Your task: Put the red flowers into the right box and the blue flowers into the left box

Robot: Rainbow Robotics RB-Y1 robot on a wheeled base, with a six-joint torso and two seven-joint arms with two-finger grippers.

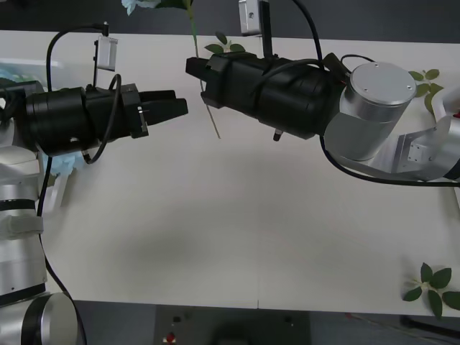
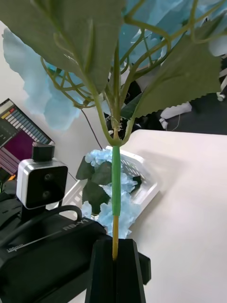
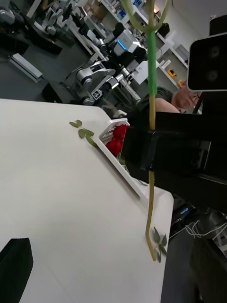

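My right gripper point(image 1: 201, 83) is shut on the thin stem of a blue flower point(image 2: 40, 92), held above the table's far middle; its pale blue head point(image 1: 136, 6) reaches the top edge. My left gripper point(image 1: 180, 106) hovers just left of that stem, open and holding nothing. The left box point(image 2: 146, 182), a white crate, holds several blue flowers behind the left arm. In the left wrist view, red flowers point(image 3: 116, 142) lie in the right box point(image 3: 120, 170) beyond the right gripper point(image 3: 151, 142).
Loose green leaf sprigs lie at the front right corner point(image 1: 431, 284), the far right point(image 1: 425, 77) and the far middle point(image 1: 226, 44). The stem's bare lower end point(image 1: 214, 128) hangs over the table.
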